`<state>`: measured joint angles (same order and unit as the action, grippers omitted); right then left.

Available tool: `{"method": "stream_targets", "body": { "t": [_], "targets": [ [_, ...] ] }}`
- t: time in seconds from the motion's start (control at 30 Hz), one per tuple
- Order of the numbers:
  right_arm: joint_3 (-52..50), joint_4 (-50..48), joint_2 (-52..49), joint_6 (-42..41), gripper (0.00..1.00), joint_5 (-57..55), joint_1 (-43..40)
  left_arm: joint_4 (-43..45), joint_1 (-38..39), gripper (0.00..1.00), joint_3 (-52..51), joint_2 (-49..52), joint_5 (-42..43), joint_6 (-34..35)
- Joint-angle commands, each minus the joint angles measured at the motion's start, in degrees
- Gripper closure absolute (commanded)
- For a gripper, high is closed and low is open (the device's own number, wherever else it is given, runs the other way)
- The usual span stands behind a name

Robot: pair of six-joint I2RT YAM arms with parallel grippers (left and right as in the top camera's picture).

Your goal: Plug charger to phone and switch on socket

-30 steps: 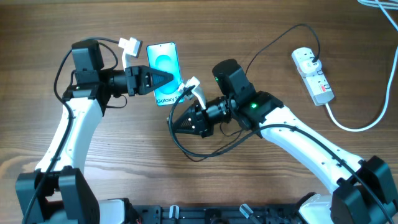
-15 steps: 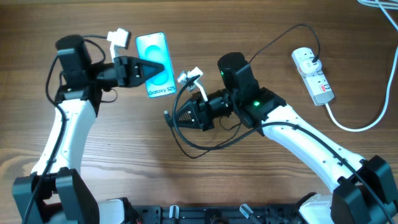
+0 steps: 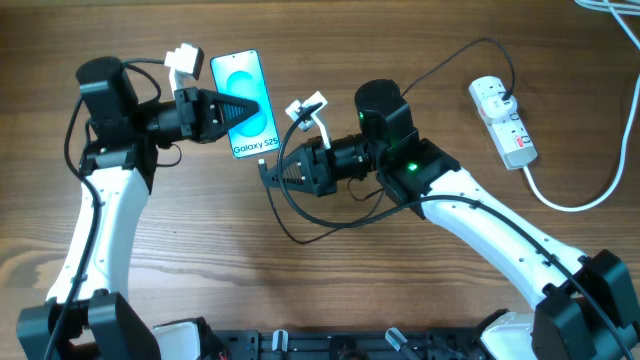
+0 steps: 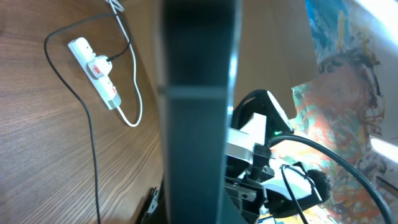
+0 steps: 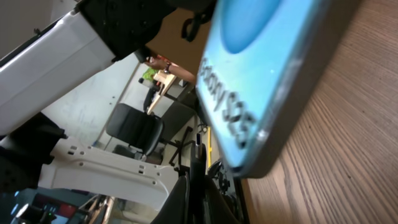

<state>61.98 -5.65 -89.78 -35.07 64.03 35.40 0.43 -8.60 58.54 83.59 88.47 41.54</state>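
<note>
Left claw (image 3: 250, 106): clenched on the phone, reaching in from the phone's 9 o'clock side, its black fingers lying across the middle of the screen.
Phone (image 3: 240, 75): at 10 o'clock in the overhead view, teal screen up, the end with the small text turned toward 5 o'clock. Whether it touches the worktop (image 3: 200, 255) I cannot tell.
Right claw (image 3: 268, 178): clenched on the charger, near the phone at its 5 o'clock, pointing toward 9 o'clock.
Charger (image 3: 484, 41): a thin black cable that loops on the wood at 6 o'clock of the right claw, then arcs away toward the socket. In the right wrist view its small black tip stands between the fingers, just beside the phone's text end but apart from it.
Socket (image 3: 503, 122): white strip at 2 o'clock in the overhead view, well apart from both claws, with a white plug seated in it. The position of the red switches is too small to read.
White cable (image 3: 575, 205): thicker, and it curves off from the socket's 5 o'clock end.
</note>
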Motion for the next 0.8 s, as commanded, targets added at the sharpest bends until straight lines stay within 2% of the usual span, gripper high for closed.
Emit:
{"method": "stream_targets", "body": {
  "t": [0.0, 0.37, 0.47, 0.77],
  "targets": [
    [-0.2, -1.5, -0.1, -1.0, 0.96, -1.0, -0.1, 0.3, 0.0, 0.96, 0.3, -2.3, 1.7, 1.4],
    [-0.2, -2.8, -0.1, -1.6, 0.96, -1.0, -0.1, 0.2, 0.2, 0.96, 0.3, -2.3, 1.4, 1.4],
    [-0.2, -2.8, -0.1, -2.4, 0.96, -1.0, -0.1, 0.3, 0.2, 0.96, 0.3, -2.3, -0.3, 3.9],
    [-0.2, -2.9, -0.1, -2.6, 0.96, -1.0, -0.1, 0.2, 0.2, 0.96, 0.3, -2.3, -0.4, 5.4]
  ]
}}
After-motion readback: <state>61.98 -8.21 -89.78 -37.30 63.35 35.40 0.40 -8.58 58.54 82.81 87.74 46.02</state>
